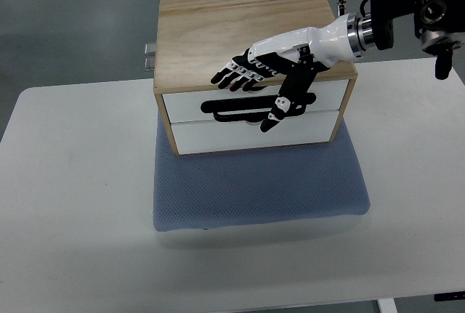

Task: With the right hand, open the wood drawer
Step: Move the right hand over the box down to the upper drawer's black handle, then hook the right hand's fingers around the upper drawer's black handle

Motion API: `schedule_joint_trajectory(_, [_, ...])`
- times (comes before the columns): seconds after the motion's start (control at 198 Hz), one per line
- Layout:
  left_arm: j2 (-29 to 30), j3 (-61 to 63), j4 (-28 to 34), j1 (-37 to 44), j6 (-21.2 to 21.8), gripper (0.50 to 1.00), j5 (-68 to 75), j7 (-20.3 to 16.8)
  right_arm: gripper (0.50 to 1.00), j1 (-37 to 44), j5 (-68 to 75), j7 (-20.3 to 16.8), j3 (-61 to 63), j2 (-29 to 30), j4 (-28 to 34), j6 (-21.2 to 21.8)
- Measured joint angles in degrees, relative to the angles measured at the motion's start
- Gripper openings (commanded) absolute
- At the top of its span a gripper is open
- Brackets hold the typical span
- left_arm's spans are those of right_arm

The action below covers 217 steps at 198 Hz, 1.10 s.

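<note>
One blue mat (258,186) lies nearest you on the white table (65,182), toward its far edge. On the mat's far part stands the wood box (240,26), with two white drawers (254,135) shut in its front and a black handle (243,108) on the upper one. Your right hand (280,62) reaches over the box's front top edge, fingers (236,75) extended and spread, thumb against the handle, gripping nothing.
</note>
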Motion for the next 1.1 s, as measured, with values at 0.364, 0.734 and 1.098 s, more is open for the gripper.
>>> schedule_joint_trajectory(0.364, [0.00, 0.00, 0.00, 0.01, 0.00, 1.000, 0.00, 0.02, 0.930, -0.41, 0.08, -0.92, -2.12, 1.98, 0.97, -4.05])
schedule_joint_trajectory(0.734, [0.00, 0.00, 0.00, 0.01, 0.00, 1.000, 0.00, 0.02, 0.930, -0.63, -1.47, -1.36, -5.78, 3.35, 0.98, -7.58])
schedule_joint_trajectory(1.098, [0.00, 0.00, 0.00, 0.00, 0.00, 1.000, 0.00, 0.01, 0.930, -0.77, -1.83, -2.06, -8.21, 3.39, 0.98, -9.11])
